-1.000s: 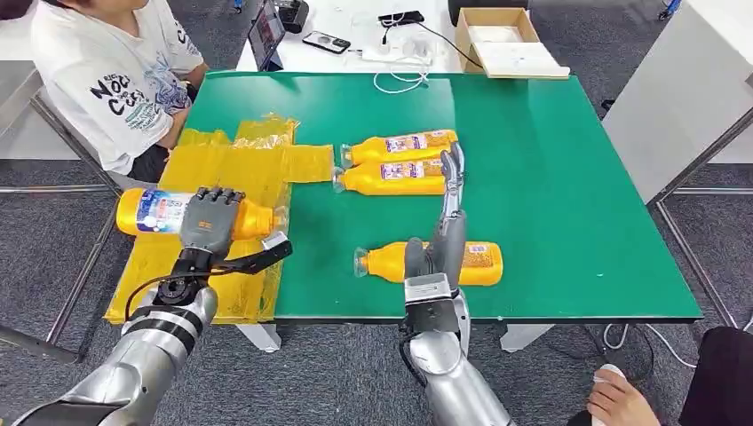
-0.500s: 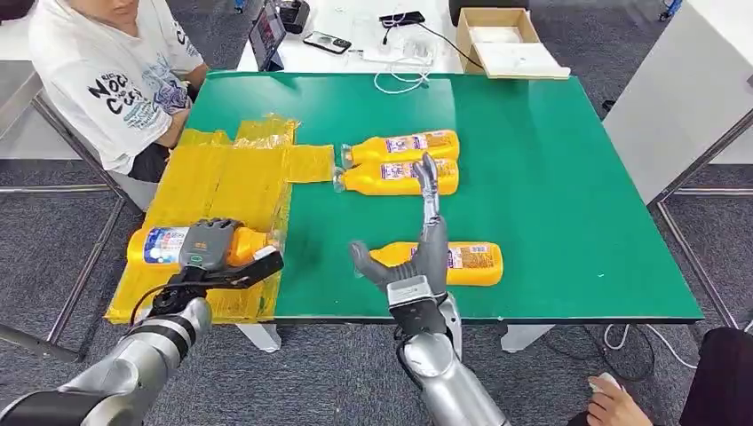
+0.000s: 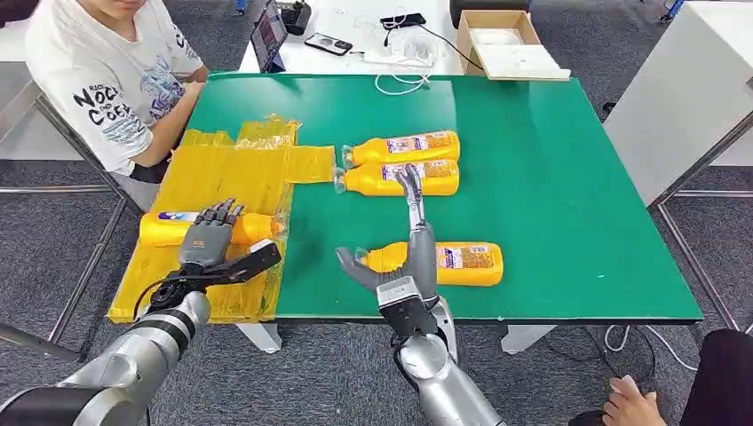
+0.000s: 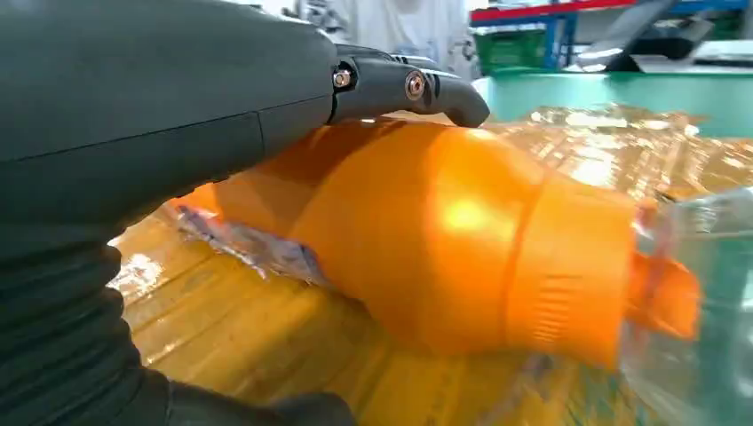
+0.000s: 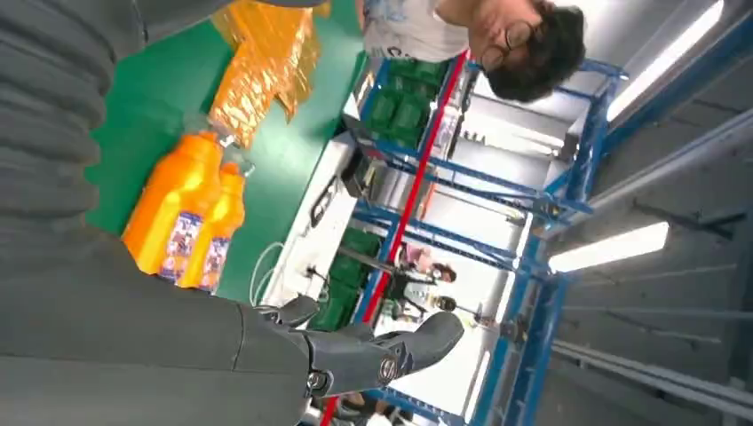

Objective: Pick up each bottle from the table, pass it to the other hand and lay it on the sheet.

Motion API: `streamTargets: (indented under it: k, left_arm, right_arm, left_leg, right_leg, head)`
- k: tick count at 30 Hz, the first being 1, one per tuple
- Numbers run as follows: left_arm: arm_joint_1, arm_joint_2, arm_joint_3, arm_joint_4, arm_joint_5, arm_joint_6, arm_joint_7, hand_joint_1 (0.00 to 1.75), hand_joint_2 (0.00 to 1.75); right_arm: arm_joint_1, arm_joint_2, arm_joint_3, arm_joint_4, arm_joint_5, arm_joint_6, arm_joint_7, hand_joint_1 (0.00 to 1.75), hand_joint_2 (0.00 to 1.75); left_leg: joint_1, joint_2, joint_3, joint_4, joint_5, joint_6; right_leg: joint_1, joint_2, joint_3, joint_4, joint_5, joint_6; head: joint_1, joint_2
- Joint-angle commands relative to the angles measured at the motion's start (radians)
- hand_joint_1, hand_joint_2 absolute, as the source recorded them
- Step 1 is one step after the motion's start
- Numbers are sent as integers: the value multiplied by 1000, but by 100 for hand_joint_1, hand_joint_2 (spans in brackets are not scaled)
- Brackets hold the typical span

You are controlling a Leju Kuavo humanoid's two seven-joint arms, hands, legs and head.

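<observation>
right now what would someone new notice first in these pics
The orange bottle lying on the crinkled yellow sheet at the table's left edge, with the left hand resting over it. Next, three more orange bottles on the green table: a pair side by side mid-table and one near the front edge, beside the raised, empty right hand.

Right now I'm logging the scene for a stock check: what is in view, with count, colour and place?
Bottle on the sheet: one, orange, lying under the left hand.
Bottles on the table: three, orange; a pair lying side by side at the middle, one near the front edge.
Sheet: one, yellow, on the table's left part.
Table: one, green.
Cardboard box: one, brown, beyond the table.
People: several; one in a white shirt seated at far left, one at the near right, others in the background.
Left hand: open, over the bottle on the sheet.
Right hand: open, above the near bottle.
</observation>
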State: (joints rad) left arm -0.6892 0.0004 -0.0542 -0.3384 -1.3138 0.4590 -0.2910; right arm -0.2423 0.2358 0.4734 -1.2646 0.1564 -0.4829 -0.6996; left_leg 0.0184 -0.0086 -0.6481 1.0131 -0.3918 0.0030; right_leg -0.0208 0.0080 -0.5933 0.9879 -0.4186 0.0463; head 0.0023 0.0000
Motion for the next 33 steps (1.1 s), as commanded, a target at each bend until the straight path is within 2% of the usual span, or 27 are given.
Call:
streamTargets:
  k: [1, 7, 12, 17, 20, 21, 24, 26, 28, 30, 31, 33]
  left_arm:
    - [-2, -47, 73, 74, 89, -177, -116, 0, 0]
    - [-14, -64, 150, 53, 196, -235, -178, 0, 0]
    - [-21, -66, 153, 51, 204, -249, -181, 0, 0]
    - [-52, -90, 237, 15, 354, -368, -285, 0, 0]
    - [-58, -109, 278, -34, 438, -379, -345, 0, 0]
    - [-41, -134, 315, -92, 501, -235, -407, 0, 0]
    - [21, -169, 263, -264, 635, -48, -407, 0, 0]
    - [105, -133, 82, -441, 895, 154, -407, 0, 0]
    - [144, -108, 27, -526, 994, 210, -407, 0, 0]
    - [148, -102, 26, -531, 998, 207, -407, 0, 0]
    - [164, -101, 25, -564, 1032, 203, -407, 0, 175]
    - [199, -92, 2, -618, 1059, 239, -407, 0, 175]
  right_arm:
    - [-51, 6, -49, 124, -16, 38, 5, 0, 175]
    - [-47, 12, -70, 135, -9, 54, 1, 0, 175]
    - [-45, 12, -74, 134, -7, 54, 1, 0, 175]
    - [-37, 14, -94, 150, 6, 66, 3, 0, 175]
    - [-32, 17, -100, 158, 13, 73, 1, 0, 175]
    - [-29, 20, -101, 156, 18, 77, 1, 0, 175]
    - [-29, 21, -79, 168, 50, 86, 27, 0, 175]
    - [-77, -15, -27, 247, 145, 126, 132, 0, 175]
    - [-133, -52, -7, 334, 220, 153, 213, 0, 175]
    - [-141, -66, -17, 338, 216, 158, 210, 0, 175]
    - [-161, -75, -15, 368, 249, 153, 239, 0, 175]
    - [-185, -124, -20, 389, 307, 185, 313, 0, 175]
  left_leg:
    - [-1, 1, 3, -1, -1, 1]
    - [0, -1, 5, -1, 0, 1]
    - [-1, -2, 6, -1, 2, -1]
    - [0, -1, 7, -1, 2, 0]
    - [0, -4, 5, 0, 3, -1]
    - [1, -3, 5, 0, 2, 0]
    - [0, -4, 4, 0, 3, -1]
    - [0, -3, 4, 0, 2, 0]
    - [0, 4, 2, -1, 2, -1]
    - [0, 4, 5, -2, 1, -1]
    - [0, 2, 2, -1, 2, -1]
    - [1, 3, 2, -1, 2, -1]
  right_leg:
    - [0, -1, 4, -1, -1, -1]
    - [0, -2, 6, -1, 0, -1]
    - [0, -3, 7, -1, 0, -2]
    - [1, -4, 8, -2, 0, -4]
    - [1, -6, 7, -1, 0, -2]
    - [1, -5, 6, -1, 0, -2]
    - [0, -6, 5, -1, 0, -1]
    - [1, -5, 6, -2, 0, -2]
    - [1, 2, 1, -2, 3, -3]
    - [1, 1, 5, -3, 2, -4]
    - [1, 0, 2, -2, 3, -4]
    - [1, 0, 0, -2, 3, -4]
  head:
    - [0, 0]
    - [0, 0]
    - [0, 0]
    - [0, 0]
    - [0, 0]
    - [0, 0]
    - [0, 0]
    - [0, 0]
    - [0, 0]
    - [1, 0]
    - [0, 0]
    - [0, 0]
